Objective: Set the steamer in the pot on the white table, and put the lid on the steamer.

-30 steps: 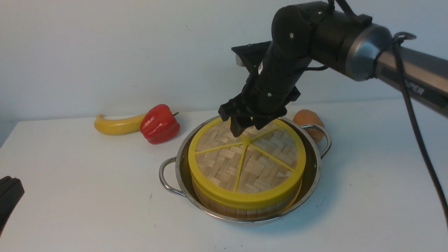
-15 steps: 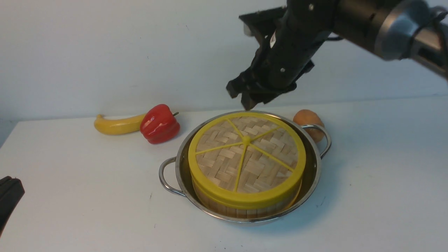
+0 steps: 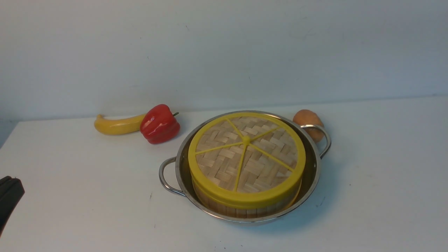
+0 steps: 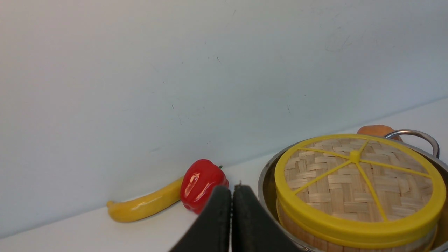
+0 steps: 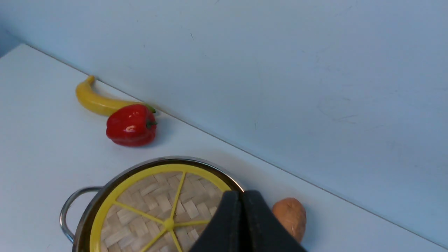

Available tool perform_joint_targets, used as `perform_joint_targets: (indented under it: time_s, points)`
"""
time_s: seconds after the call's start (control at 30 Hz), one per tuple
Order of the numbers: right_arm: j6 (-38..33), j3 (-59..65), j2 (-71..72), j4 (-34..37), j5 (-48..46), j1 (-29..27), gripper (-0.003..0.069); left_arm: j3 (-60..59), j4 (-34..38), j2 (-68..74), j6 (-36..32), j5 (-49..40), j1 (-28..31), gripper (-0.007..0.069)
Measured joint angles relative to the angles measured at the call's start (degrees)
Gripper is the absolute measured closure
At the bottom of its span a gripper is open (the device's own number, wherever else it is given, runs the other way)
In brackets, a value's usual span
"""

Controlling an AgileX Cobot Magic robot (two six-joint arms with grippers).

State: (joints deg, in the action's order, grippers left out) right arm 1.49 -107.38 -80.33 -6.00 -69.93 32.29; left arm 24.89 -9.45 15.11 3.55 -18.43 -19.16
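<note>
flat woven-bamboo lid with yellow rim (image 3: 246, 159) sat flush on the slatted bamboo steamer (image 3: 241, 210) inside the wide steel pot (image 3: 311, 175); left gripper (image 4: 231, 196) and right gripper (image 5: 241, 199) both closed, empty, so best just retreat clear without nudging it.

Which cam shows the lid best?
Front view: the whole lid shows, seated on the steamer in the pot. Left wrist view shows it low and oblique; right wrist view crops it behind the right gripper.
</note>
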Motion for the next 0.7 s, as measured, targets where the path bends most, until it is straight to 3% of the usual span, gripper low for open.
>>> perform_joint_targets:
  time_s: [0.2, 0.43, 0.7]
  points:
    - [0.45, 23.34, 18.02, -0.75, 5.05, 0.0, 0.0663, 0.0, 0.0, 0.0, 0.0, 0.0, 0.0, 0.0624]
    - [9.54, 54.69, 35.73, -5.44, 29.14, 0.0, 0.0662, 0.0, 0.0, 0.0, 0.0, -0.44, 0.0, 0.0624]
    - [16.55, 62.32, 40.87, -10.26, 36.87, 0.0, 0.0659, 0.0, 0.0, 0.0, 0.0, -0.44, 0.0, 0.0596]
